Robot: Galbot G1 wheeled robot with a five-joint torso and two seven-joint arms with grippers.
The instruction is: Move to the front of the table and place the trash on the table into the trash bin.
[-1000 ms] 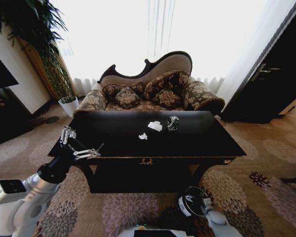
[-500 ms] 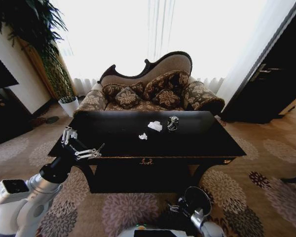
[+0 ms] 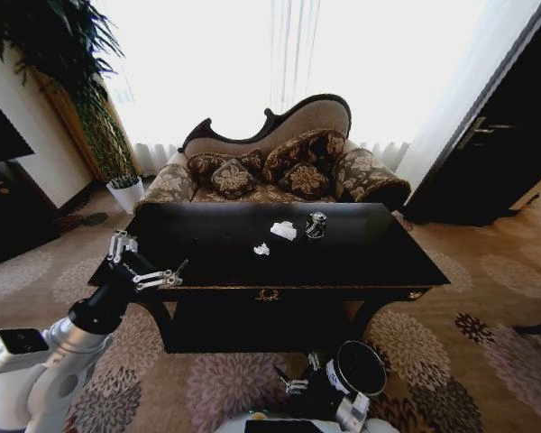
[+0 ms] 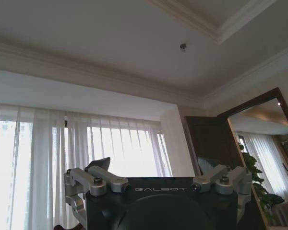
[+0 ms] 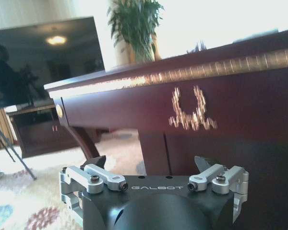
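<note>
The table [image 3: 361, 257] stands right in front of me, its glossy black top bearing the trash near the middle. That trash is a crumpled white paper wad [image 3: 284, 231], a tiny white scrap [image 3: 261, 248] and a short dark can [image 3: 316, 225]. My left gripper [image 3: 146, 262] hovers open at the table's left front corner, pointing upward, with nothing in it. Low down before the table's front, my right gripper [image 3: 293, 383] is open and faces the apron's gold ornament [image 5: 194, 109]. The trash bin is in view beside my right arm.
A patterned sofa [image 3: 279, 167] sits behind the table. A potted plant [image 3: 124, 191] and a dark cabinet [image 3: 9, 212] are at the left, dark doors [image 3: 496, 153] at the right. Flowered carpet [image 3: 487, 316] surrounds the table.
My right arm has swung up in front of the table, bringing its gripper leftward toward the centre. The left arm has barely shifted. The trash has not moved.
</note>
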